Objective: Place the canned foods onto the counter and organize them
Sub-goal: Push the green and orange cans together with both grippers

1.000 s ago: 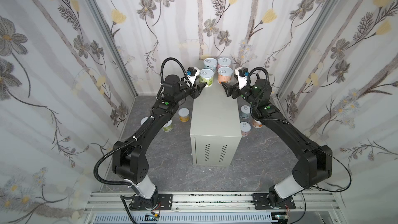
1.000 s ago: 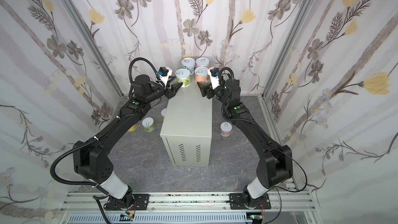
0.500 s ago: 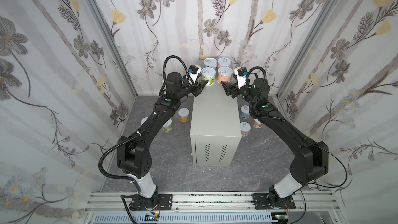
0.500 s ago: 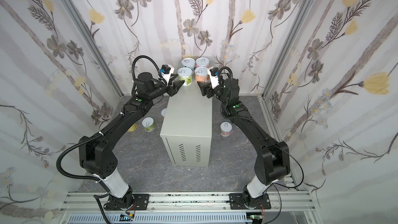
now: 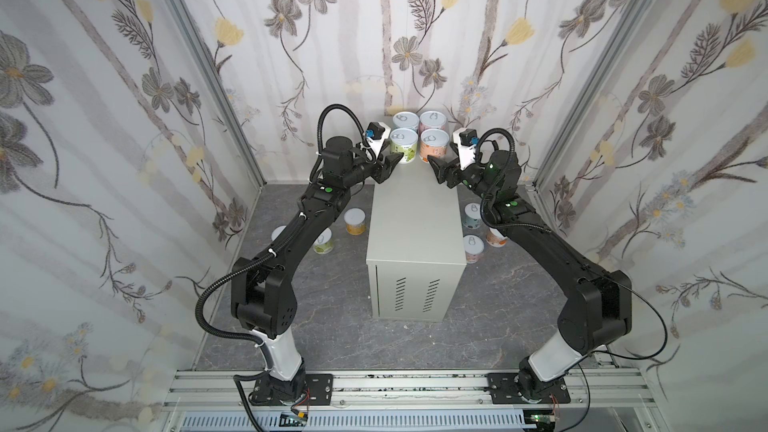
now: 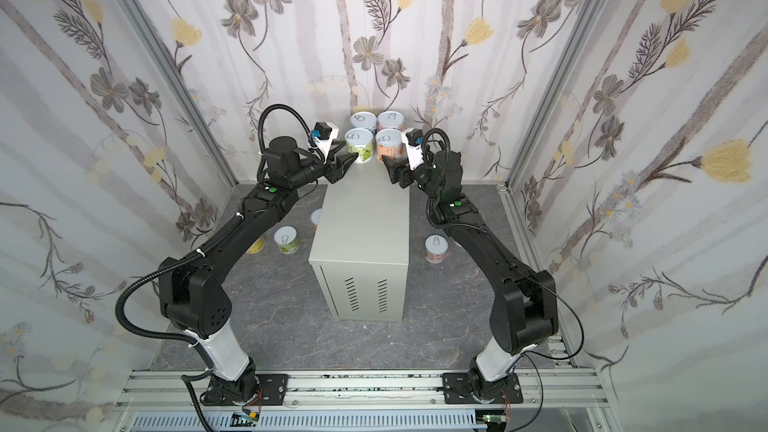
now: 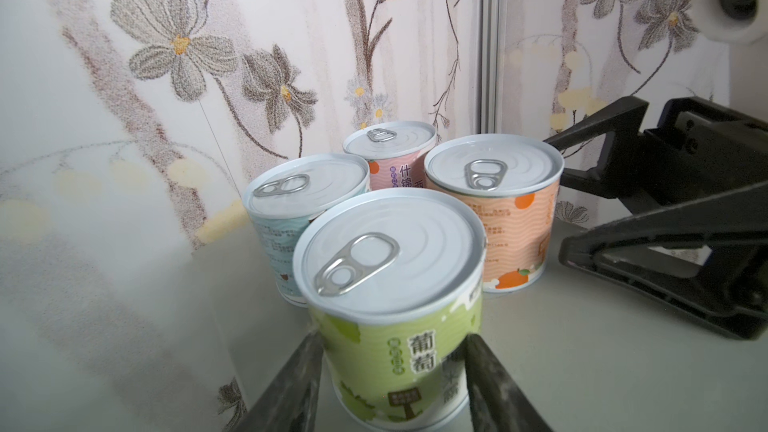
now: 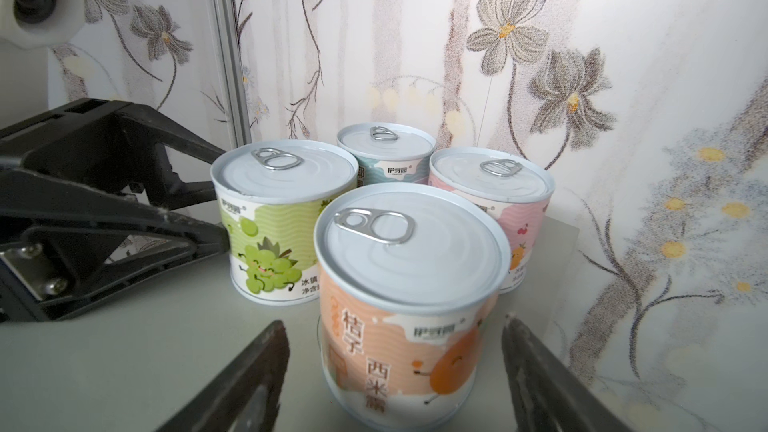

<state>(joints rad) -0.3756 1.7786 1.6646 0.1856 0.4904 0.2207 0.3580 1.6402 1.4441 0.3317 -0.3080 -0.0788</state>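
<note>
The left gripper (image 7: pixel 392 340) clamps the green can (image 7: pixel 390 251); the right gripper (image 8: pixel 394 323) has jaws apart around the orange can (image 8: pixel 411 243). Release, then back straight out, sparing the 2 far cans (image 5: pixel 405 120).

Soft, even light fills both top views: the wallpaper (image 5: pixel 104 201) (image 6: pixel 83 201) reads bright and a little washed, while the floor (image 5: pixel 332 338) carries only faint, diffuse shadows. The wall rails (image 5: pixel 205 76) slant toward the frame edges, essentially straight. In the wrist views the lids of the green tin (image 7: pixel 390 251) and the orange tin (image 8: pixel 411 243) glare near white; the left gripper (image 7: pixel 392 340) shows its close fingers (image 7: pixel 282 401) blurred, and a milky haze, perhaps sheen off the wall, veils part of the left wrist view
</note>
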